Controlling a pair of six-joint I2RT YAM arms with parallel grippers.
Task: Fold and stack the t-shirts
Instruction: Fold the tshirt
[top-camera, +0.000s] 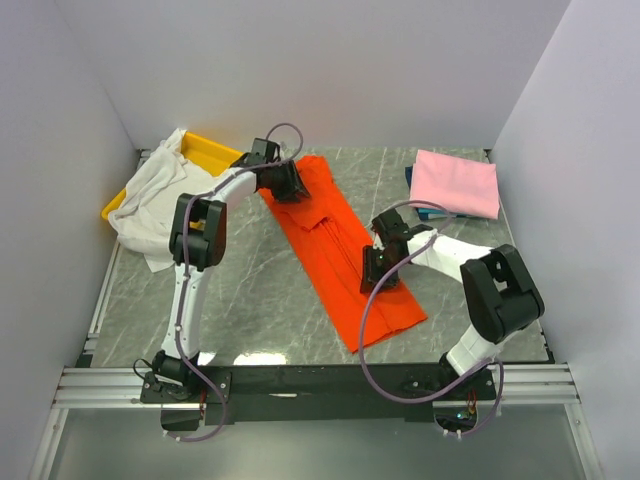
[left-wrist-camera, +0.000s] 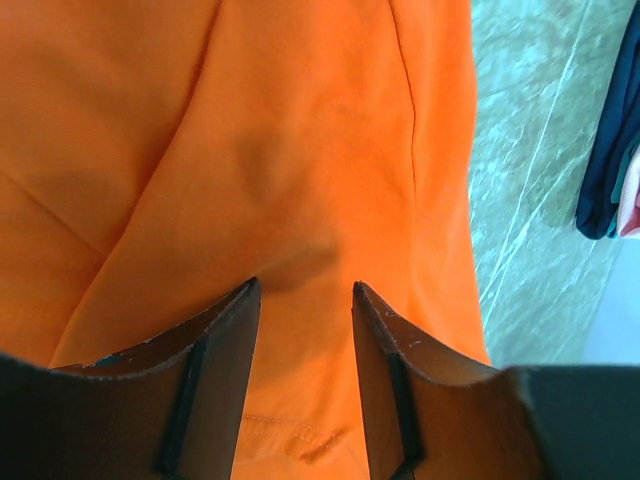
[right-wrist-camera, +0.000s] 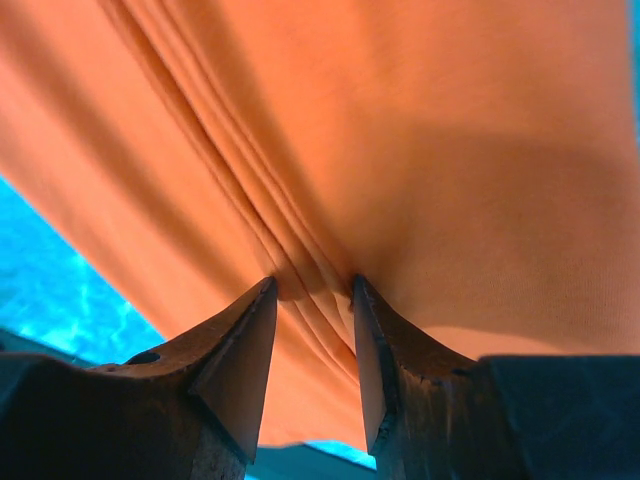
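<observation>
Grey marble tabletop (top-camera: 250, 300), white walls. Progress is roughly half: pink shirt (top-camera: 455, 182) lies folded on the dark blue shirt (top-camera: 412, 177), far right. White shirt (top-camera: 150, 200) is crumpled over the yellow tray (top-camera: 210, 150), untouched. Orange shirt (top-camera: 335, 250) lies mid-tabletop as a long diagonal strip, folded lengthwise with soft creases; cross fold and stacking remain. Right pincer (right-wrist-camera: 312, 300) is part open around a bunched pleat. Left pincer (left-wrist-camera: 305, 300) straddles the far hem; it's not clamped.

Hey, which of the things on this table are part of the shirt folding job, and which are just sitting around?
Part of the job: orange-red shirt, pink shirt, white shirt, dark blue shirt.
Just lying about: yellow tray.
</observation>
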